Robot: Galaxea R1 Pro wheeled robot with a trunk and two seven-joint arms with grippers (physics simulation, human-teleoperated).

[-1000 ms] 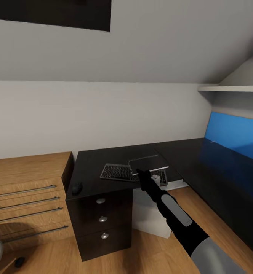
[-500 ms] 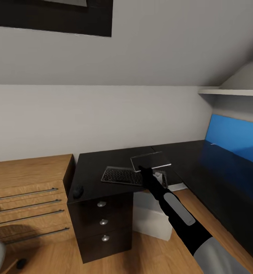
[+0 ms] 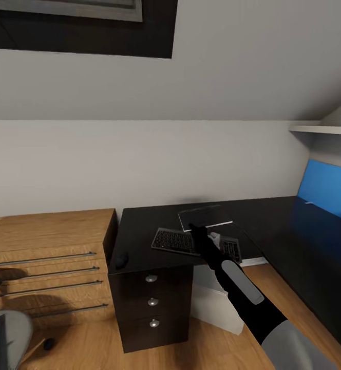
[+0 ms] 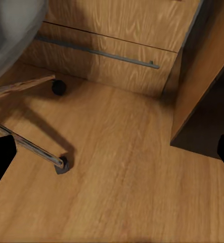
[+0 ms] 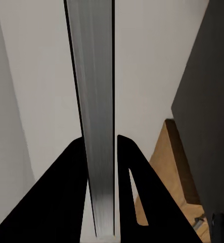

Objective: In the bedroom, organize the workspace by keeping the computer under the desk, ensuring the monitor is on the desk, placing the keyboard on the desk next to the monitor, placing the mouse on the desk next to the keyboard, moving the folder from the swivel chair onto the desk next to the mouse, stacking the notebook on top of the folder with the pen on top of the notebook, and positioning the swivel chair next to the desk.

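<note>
My chair point(image 3: 8, 334) has come into sight at lower left, with something blue on its seat; the whole view swung, so that is the camera's move. My left gripper point(image 4: 112, 162) hangs spread and empty over the floor. The mouse point(image 3: 121, 260) lies at the desk's point(image 3: 139, 231) left edge, the keyboard point(image 3: 178, 240) beside it. My right gripper point(image 5: 101, 147) is clamped on a thin flat slab point(image 3: 205, 217), folder or notebook I cannot say, now slightly farther back above the keyboard. I judge it bound for the desk. No writing is legible.

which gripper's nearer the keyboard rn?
Right. The right gripper holds a flat panel just above the keyboard; the left gripper hangs low over the floor by the swivel chair.
</note>
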